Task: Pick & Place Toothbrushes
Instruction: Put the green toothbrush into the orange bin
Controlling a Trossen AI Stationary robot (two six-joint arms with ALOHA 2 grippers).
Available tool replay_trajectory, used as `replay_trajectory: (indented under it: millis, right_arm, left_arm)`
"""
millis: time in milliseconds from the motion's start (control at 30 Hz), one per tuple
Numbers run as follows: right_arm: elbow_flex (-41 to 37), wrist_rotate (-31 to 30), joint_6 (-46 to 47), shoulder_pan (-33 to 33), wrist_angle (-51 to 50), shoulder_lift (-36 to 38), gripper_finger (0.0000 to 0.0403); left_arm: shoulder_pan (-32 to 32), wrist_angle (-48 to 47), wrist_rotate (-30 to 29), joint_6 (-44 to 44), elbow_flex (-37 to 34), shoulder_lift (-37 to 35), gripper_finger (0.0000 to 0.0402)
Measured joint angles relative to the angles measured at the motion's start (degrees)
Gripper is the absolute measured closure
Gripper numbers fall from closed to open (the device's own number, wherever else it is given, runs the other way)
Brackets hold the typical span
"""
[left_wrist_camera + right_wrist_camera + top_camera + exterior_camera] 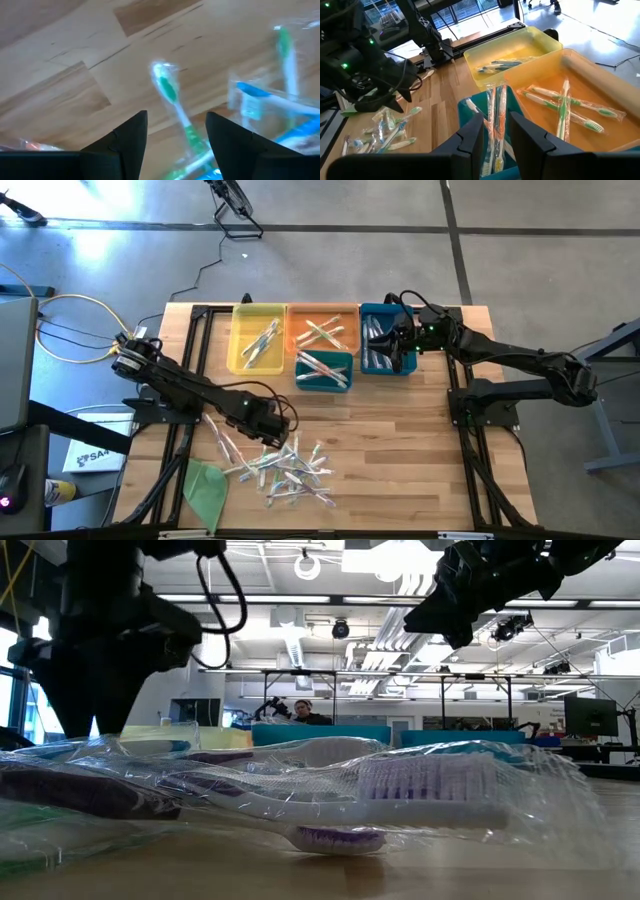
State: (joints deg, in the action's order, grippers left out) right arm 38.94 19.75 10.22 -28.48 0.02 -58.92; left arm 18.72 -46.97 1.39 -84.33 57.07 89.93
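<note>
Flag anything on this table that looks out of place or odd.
A flat green sheet lies on the table's near-left part beside the loose pile of wrapped toothbrushes; it is no toothbrush and sits in no bin. The pile itself is a criss-crossed scatter, with the open left gripper over it. Nothing looks spilled or damaged.

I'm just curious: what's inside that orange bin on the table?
The orange bin holds several wrapped toothbrushes with green accents, lying crossed. Its near corner is hidden behind the right gripper.
</note>
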Motion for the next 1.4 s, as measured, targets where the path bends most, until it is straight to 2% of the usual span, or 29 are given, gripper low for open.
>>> replay_trajectory:
  millis: [167,300,600,867,1400]
  right_arm:
    - [0.0,-0.1,0.0,0.0,-0.1,0.0,0.0318]
    - [0.0,-0.1,0.0,0.0,-0.1,0.0,0.0318]
    - [0.0,-0.1,-0.9,0.0,-0.1,0.0,0.0318]
    - [0.0,-0.1,-1.1,0.0,-0.2,0.0,0.0318]
    - [0.0,-0.3,-1.5,0.0,-0.2,0.0,0.0318]
  left_arm:
    - [0.0,1.0,-0.1,-0.4,-1.9,0.0,0.0203]
    - [0.0,1.4,-2.6,-0.5,-2.8,0.0,0.0203]
    - [0.0,13.6,-3.9,-1.3,-8.1,0.5,0.0203]
    - [0.0,14.0,-3.5,-2.9,-8.8,0.9,0.0208]
    - [0.0,12.9,-5.0,-3.0,-9.1,1.0,0.0366]
